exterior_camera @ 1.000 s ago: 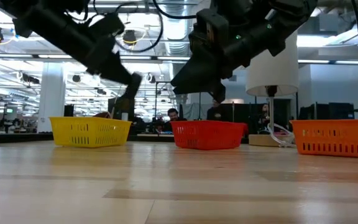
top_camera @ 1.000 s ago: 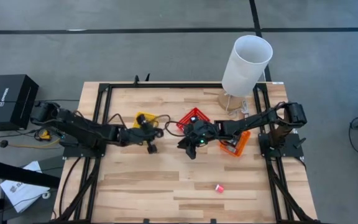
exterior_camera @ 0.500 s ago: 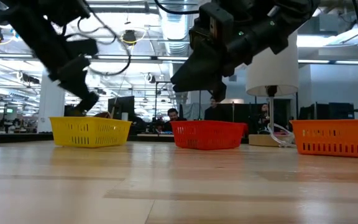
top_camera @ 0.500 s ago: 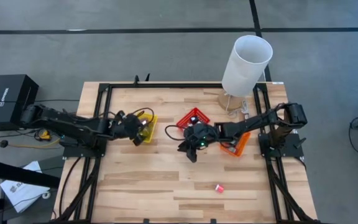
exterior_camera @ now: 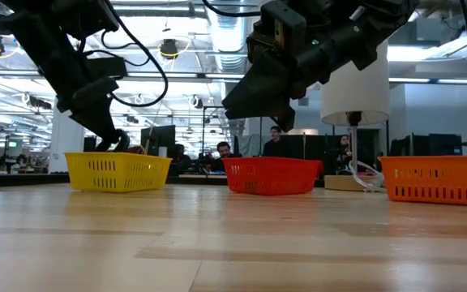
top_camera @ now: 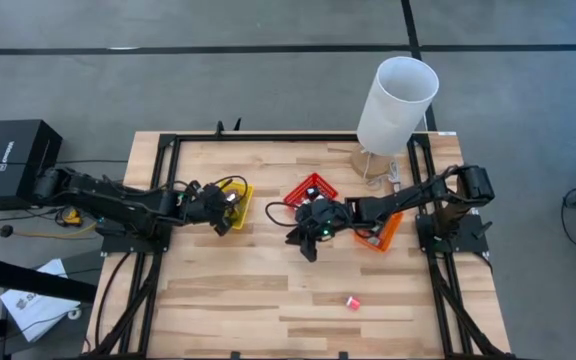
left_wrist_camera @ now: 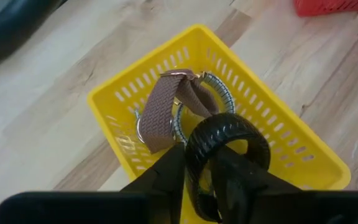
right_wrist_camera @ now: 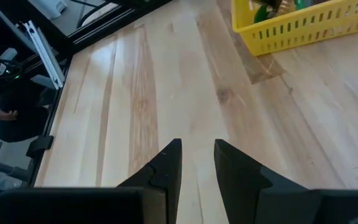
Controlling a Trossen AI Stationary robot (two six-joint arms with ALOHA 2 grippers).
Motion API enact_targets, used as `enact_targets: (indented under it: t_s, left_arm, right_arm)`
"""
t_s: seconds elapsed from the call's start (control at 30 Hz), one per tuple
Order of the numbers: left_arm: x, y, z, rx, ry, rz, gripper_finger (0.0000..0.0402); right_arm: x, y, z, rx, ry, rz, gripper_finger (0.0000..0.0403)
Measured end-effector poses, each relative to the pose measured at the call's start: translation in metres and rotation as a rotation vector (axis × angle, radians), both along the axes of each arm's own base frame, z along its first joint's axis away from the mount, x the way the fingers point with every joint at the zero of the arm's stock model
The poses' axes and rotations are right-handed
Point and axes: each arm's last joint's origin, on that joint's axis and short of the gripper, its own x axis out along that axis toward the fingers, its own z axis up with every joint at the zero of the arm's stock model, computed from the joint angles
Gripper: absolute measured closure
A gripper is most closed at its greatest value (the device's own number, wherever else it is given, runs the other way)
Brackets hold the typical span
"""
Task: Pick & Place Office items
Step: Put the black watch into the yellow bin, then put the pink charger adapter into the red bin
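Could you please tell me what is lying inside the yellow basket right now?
Inside the yellow basket lie a brown strap and a silvery ring. The left claw, holding a black ring above, covers the rest.

no words or numbers can be read anywhere. a small white mark is seen on the top of the black box (top_camera: 20,160), which sits on the floor just off the table's (top_camera: 268,300) left edge, but its letters are too tiny to be made out. nothing is printed on the baskets that can be told. in the room behind the table, no sign can be read.
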Motion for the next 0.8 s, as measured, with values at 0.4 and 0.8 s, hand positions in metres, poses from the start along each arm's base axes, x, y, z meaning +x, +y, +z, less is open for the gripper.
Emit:
enact_targets:
  t_s: [0.4, 0.8]
  left_arm:
    - [0.000, 0.000, 0.000, 0.003, 0.001, 0.000, 0.0298]
    - [0.000, 0.000, 0.000, 0.003, 0.002, -0.002, 0.0298]
  right_arm:
    - [0.002, -0.015, -0.022, 0.009, 0.097, -0.039, 0.0316]
    - [-0.006, 0.019, -0.011, 0.117, 0.307, 0.169, 0.0295]
